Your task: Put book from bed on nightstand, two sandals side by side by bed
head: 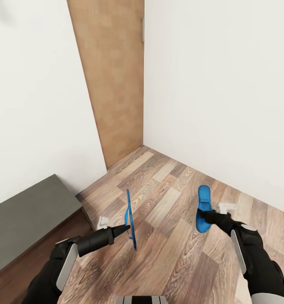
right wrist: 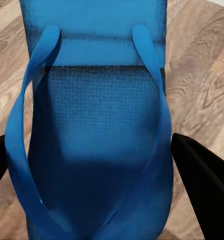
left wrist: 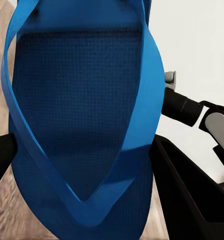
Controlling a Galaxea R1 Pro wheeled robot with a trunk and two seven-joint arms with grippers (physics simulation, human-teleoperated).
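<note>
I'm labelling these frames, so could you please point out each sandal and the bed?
Left claw's sandal [head: 129, 219]: head view, thin edge-on sole.
Right claw's sandal [head: 204, 203]: head view, upper footbed.
Bed [head: 28, 215]: head view, grey mattress top.

We find no readable text, label, brand, number or sign. Bright blue flat flip-flop sandals [head: 203, 208] plain; tall light-brown wooden door panel [head: 112, 80] unmarked; white walls [head: 217, 84] and wood-plank floor [head: 171, 261] blank.
</note>
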